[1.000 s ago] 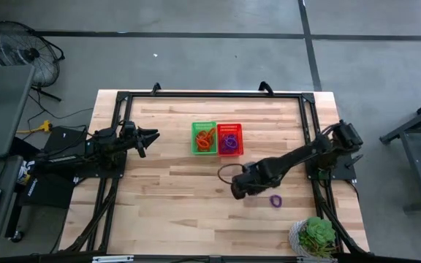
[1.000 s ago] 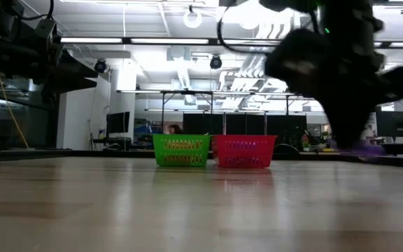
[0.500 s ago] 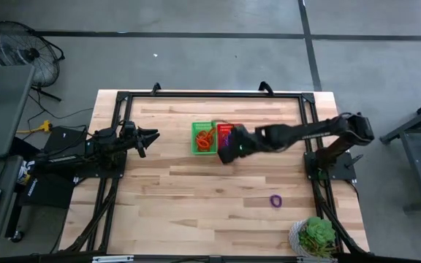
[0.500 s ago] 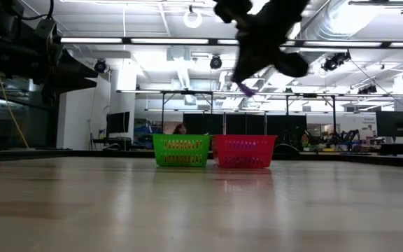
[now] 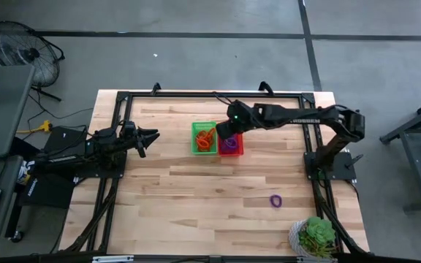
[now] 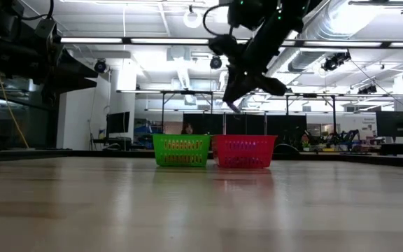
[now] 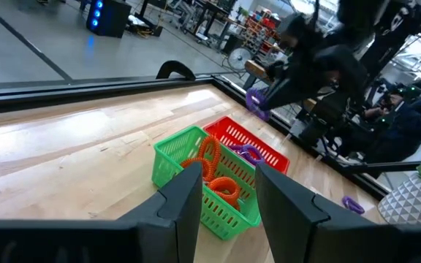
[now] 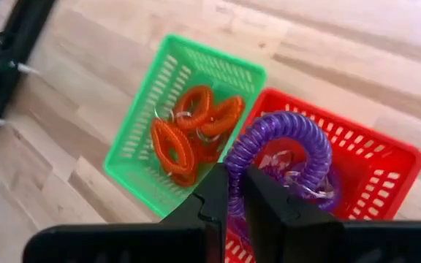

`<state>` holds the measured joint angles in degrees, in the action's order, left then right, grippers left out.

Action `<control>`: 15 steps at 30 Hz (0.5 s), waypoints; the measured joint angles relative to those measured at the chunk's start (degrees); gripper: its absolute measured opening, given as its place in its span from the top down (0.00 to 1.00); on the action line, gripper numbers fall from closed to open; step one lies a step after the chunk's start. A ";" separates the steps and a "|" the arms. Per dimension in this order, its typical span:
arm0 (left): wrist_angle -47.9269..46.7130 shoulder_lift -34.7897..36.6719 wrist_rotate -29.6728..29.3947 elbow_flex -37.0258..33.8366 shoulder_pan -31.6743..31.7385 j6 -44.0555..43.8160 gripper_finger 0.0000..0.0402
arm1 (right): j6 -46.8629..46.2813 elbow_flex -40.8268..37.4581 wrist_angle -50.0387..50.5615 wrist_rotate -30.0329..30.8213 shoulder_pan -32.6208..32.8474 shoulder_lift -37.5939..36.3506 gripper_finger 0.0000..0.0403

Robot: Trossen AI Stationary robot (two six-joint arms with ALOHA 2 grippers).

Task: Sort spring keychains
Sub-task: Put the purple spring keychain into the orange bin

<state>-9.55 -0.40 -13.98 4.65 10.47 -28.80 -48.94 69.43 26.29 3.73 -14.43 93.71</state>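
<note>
My right gripper (image 5: 232, 130) hovers over the red basket (image 5: 230, 140), shut on a purple spring keychain (image 8: 283, 142). It also shows in the low view (image 6: 234, 103) and the left wrist view (image 7: 258, 98). The red basket (image 8: 386, 157) holds other purple keychains (image 8: 302, 186). The green basket (image 5: 204, 137) beside it holds orange keychains (image 8: 188, 128). One more purple keychain (image 5: 275, 200) lies flat on the table near its right near corner. My left gripper (image 5: 152, 135) waits open at the table's left side, its fingers pointing at the baskets (image 7: 229, 212). My right gripper pinches the purple keychain between its two fingers at one end of the coiled loop (image 8: 234, 172). The fingers come from above, slanting down. The loop sticks out past the fingertips, lifted clear above the red basket.
A potted plant (image 5: 314, 237) stands at the table's near right corner. A black frame (image 5: 210, 93) runs along the far edge and both sides. Bare wood lies between the baskets and the near edge.
My right gripper has risen from low over the table's near right part and swung toward the far edge, carrying the purple keychain to above the red basket. The other purple keychain has stayed on the table.
</note>
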 joint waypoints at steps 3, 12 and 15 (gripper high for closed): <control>0.01 -0.01 -0.02 0.01 -0.01 0.00 0.69 | 0.95 0.00 0.36 -2.58 -0.75 1.00 0.93; 0.01 0.01 -0.02 0.01 -0.01 0.00 0.69 | 1.50 0.00 1.72 -3.37 -0.68 1.29 0.91; 0.01 0.01 0.01 0.01 0.00 0.00 0.69 | 1.50 0.00 1.74 -3.23 -0.68 1.29 0.88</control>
<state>-9.54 -0.38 -13.98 4.67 10.47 -28.80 -47.44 69.43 28.03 0.49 -15.11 95.00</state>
